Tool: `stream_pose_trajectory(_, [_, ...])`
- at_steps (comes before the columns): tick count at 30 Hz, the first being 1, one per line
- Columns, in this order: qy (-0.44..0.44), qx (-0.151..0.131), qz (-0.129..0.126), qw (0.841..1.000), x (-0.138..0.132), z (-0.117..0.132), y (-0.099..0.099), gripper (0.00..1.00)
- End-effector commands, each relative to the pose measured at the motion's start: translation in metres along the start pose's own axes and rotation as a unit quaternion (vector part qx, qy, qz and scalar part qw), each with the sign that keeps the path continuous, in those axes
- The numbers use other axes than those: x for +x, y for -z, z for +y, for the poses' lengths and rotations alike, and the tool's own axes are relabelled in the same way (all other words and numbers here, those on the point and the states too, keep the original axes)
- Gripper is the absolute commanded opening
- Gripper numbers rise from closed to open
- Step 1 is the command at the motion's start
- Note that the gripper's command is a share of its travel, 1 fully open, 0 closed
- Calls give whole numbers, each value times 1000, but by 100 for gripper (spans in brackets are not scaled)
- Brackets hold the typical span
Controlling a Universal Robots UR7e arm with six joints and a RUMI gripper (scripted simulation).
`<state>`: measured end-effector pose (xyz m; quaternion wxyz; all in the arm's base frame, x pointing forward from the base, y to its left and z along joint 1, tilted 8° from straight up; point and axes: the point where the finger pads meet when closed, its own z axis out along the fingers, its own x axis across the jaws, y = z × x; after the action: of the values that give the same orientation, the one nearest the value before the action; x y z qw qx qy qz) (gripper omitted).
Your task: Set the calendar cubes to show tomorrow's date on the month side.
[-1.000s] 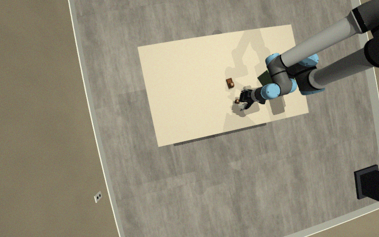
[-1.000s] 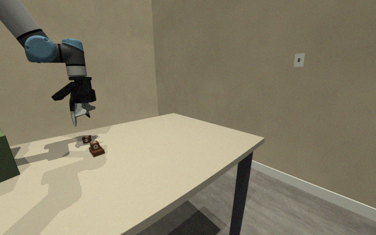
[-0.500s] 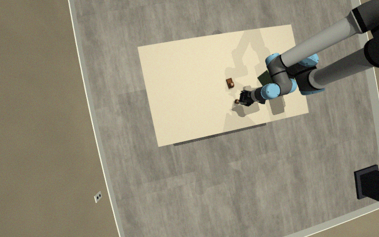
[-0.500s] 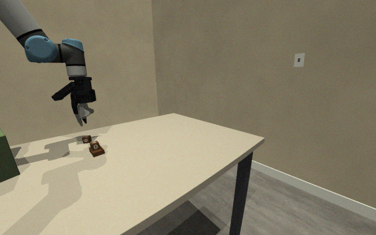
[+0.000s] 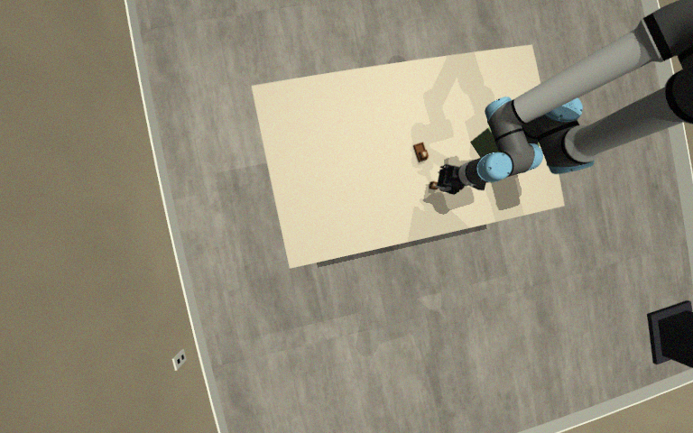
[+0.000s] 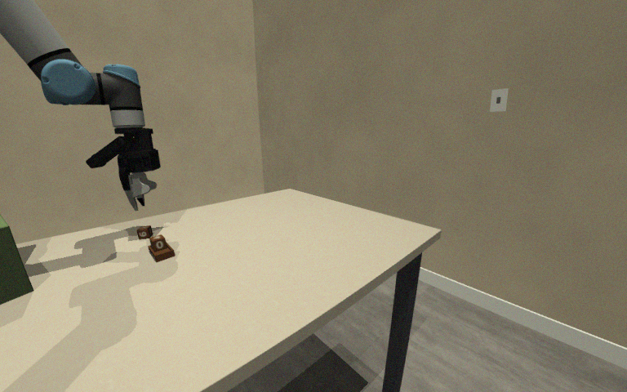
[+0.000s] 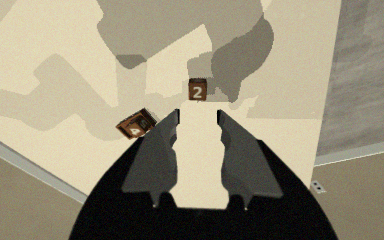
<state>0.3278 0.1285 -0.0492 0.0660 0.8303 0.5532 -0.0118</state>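
A loose brown cube [image 5: 433, 184] [image 6: 144, 232] [image 7: 197, 91] lies on the table, with a 2 on top in the wrist view and a 6 or 9 on a side in the exterior view. The small brown tray [image 5: 417, 148] [image 6: 162, 254] holds the other cube [image 5: 424, 153] [image 6: 159, 243] [image 7: 135, 131]. That cube shows a 0 towards the exterior camera and a 4 in the wrist view. The month's name is not readable. My gripper [image 5: 441, 183] [image 6: 140, 206] [image 7: 198, 110] is partly open and empty, pointing down well above the loose cube. Its fingers straddle the area just below that cube in the wrist view.
A dark green block [image 5: 481, 142] [image 6: 11, 263] stands on the table [image 5: 332, 152] [image 6: 277, 249], partly beneath the arm in the top view. The tray is a short way from the loose cube, beside the left finger in the wrist view. Arm shadows fall across both.
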Motion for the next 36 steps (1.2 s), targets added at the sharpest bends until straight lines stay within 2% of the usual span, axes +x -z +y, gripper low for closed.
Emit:
stream_pose_trajectory(1, [0,0,0,1000,0,0,0,28])
stream_pose_trajectory(18, [0,0,0,1000,0,0,-2,28])
stream_pose_trajectory(36, [0,0,0,1000,0,0,-20,28])
